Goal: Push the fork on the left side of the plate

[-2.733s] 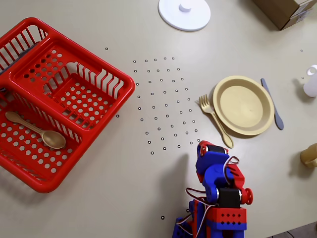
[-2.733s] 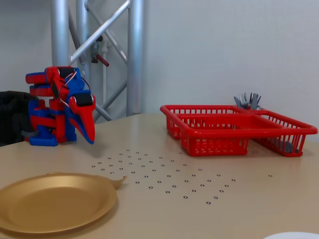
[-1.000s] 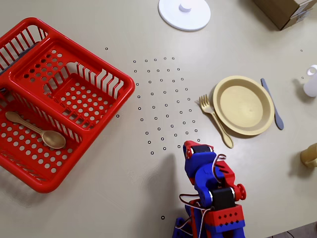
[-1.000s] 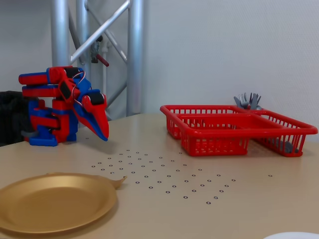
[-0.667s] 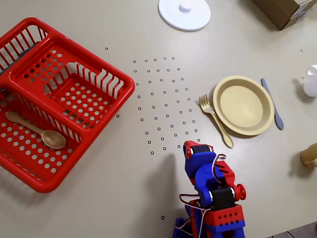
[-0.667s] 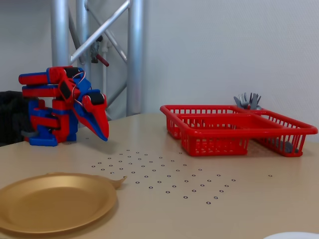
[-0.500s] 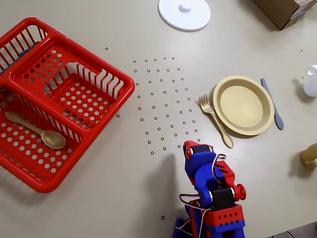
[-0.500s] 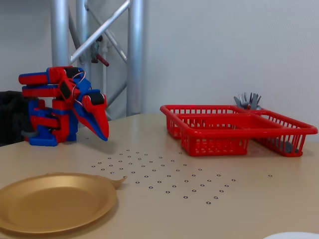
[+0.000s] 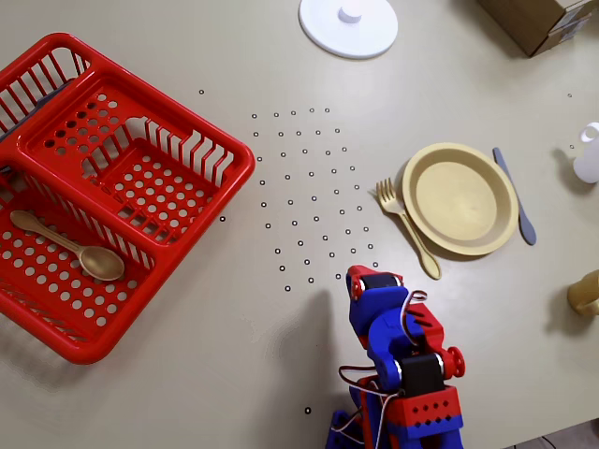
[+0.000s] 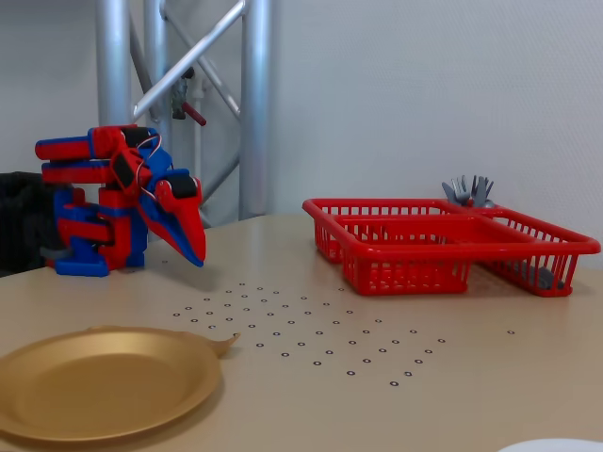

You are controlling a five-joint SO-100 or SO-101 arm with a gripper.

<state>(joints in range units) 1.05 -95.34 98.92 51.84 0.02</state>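
Observation:
The small tan-yellow fork [image 9: 407, 227] lies on the table, touching the left rim of the round pale yellow plate [image 9: 460, 198] in the overhead view, tines pointing away from the arm. In the fixed view the plate [image 10: 104, 381] is at the front left and only the fork's tines [image 10: 224, 344] peek out behind its rim. My red and blue gripper [image 9: 361, 278] is folded back near the arm's base, below and left of the fork and apart from it. In the fixed view the gripper [image 10: 195, 254] points down just above the table, jaws together and empty.
A grey-blue knife [image 9: 515, 196] lies along the plate's right side. A red basket [image 9: 112, 187] at the left holds a tan spoon [image 9: 65, 245] and grey cutlery [image 10: 468, 191]. A white disc with a knob [image 9: 348, 23], a cardboard box [image 9: 543, 19] and small objects [image 9: 588, 154] line the far and right edges.

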